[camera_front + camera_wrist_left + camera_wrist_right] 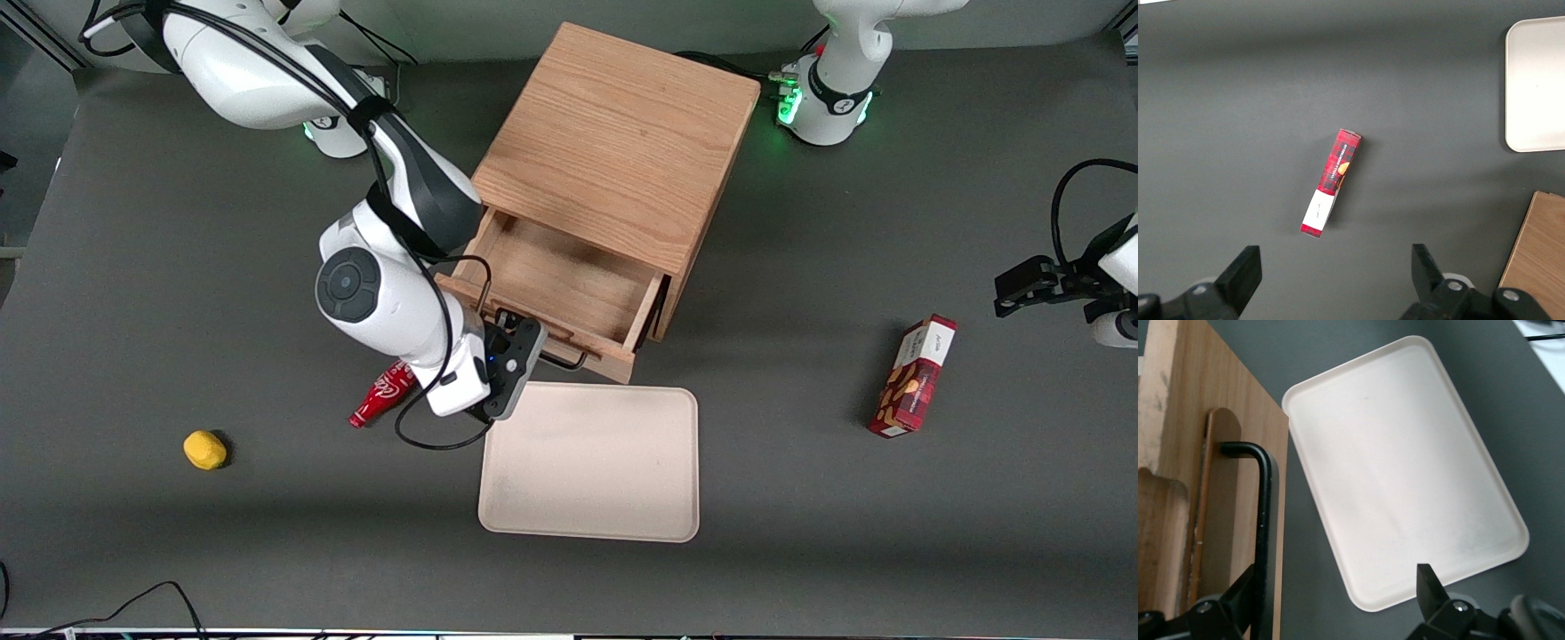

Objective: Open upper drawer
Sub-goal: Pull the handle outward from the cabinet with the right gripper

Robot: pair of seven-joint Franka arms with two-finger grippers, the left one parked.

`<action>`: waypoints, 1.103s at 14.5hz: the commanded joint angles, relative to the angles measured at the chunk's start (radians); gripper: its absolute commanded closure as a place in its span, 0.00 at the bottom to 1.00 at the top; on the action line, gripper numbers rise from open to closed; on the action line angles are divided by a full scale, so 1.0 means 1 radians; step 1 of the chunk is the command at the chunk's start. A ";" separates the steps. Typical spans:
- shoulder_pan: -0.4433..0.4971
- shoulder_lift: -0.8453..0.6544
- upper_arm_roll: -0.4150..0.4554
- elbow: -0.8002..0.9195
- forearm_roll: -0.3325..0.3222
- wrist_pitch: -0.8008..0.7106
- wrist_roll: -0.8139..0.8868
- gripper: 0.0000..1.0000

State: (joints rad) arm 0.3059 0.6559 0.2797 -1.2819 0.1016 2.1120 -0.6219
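The light oak cabinet (613, 142) stands mid-table, and its upper drawer (560, 280) is pulled well out, showing a bare wooden inside. The drawer's front panel (1218, 487) carries a thin black wire handle (569, 363), also seen in the right wrist view (1263, 520). My right gripper (524, 338) is in front of the drawer, at the handle. It is open (1335, 593), with its fingers far apart. One fingertip (1238, 600) lies right beside the handle bar, the other (1428, 583) over the tray's edge. The lower drawer is hidden under the upper one.
A cream tray (591, 462) lies on the table just in front of the open drawer, also in the right wrist view (1398, 467). A red bottle (382, 396) lies beside my wrist. A yellow lump (204, 449) lies toward the working arm's end, a red box (914, 376) toward the parked arm's.
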 commanded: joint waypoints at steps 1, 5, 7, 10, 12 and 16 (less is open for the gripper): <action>-0.014 0.050 0.000 0.078 -0.010 0.003 -0.018 0.00; -0.057 0.065 -0.013 0.095 -0.003 0.034 -0.038 0.00; -0.085 0.064 -0.007 0.096 0.000 0.034 -0.044 0.00; -0.122 0.056 -0.004 0.098 0.003 0.037 -0.055 0.00; -0.126 0.057 -0.007 0.099 0.001 0.042 -0.053 0.00; -0.154 0.067 -0.013 0.118 0.000 0.077 -0.044 0.00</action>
State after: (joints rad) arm 0.1715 0.6977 0.2663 -1.2047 0.1025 2.1544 -0.6550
